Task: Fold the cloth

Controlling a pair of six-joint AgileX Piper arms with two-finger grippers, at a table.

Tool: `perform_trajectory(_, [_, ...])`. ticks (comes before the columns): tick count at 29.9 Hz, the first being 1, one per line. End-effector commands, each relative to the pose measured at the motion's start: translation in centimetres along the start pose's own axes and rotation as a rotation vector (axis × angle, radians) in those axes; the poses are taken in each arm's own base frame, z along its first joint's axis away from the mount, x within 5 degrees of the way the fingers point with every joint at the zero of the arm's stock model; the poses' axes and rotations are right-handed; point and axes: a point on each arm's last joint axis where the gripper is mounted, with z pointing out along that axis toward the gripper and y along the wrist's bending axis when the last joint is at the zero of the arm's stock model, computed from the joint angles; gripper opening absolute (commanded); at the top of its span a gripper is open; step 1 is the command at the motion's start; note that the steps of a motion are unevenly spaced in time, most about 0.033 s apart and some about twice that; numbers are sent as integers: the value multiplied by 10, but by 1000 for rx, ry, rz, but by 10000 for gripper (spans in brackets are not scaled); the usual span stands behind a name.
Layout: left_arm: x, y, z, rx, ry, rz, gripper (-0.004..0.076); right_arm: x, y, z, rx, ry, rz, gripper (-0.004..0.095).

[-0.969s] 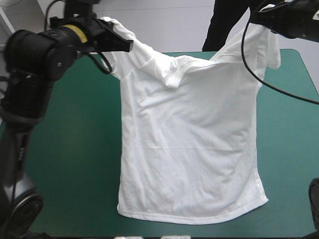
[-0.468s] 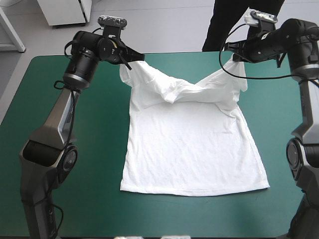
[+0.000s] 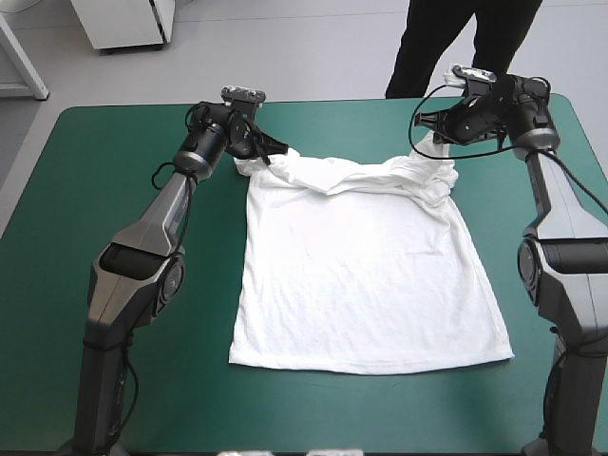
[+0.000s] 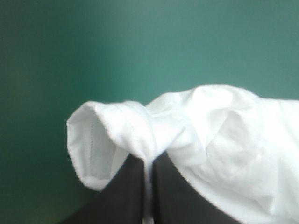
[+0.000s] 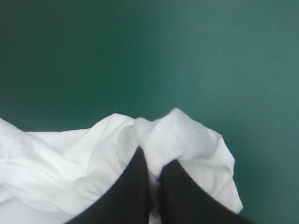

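Now | T-shirt [image 3: 366, 275]: body flat on teal-green cover [image 3: 85, 190], shoulders bunched toward far edge | left gripper [image 3: 273, 152]: pinching one shoulder | right gripper [image 3: 426, 131]: pinching the other

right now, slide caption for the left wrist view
Left gripper, fingers shut on a bunched edge of the white T-shirt, over the teal-green cover.
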Motion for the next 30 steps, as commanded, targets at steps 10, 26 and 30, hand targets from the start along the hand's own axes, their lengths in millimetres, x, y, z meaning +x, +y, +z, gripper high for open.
perform_trajectory(10, [-34, 5, -81, 25, -150, -30, 237, -12, 14, -52, -16, -73, -42, 410])
perform_trajectory(26, [-32, 5, -271, 52, -332, 42, 498, 16, 45, -184, 13, -170, -129, 543])
perform_trajectory(30, [-16, 4, -306, 64, -355, 49, 464, 52, 47, -221, 54, -211, -150, 543])
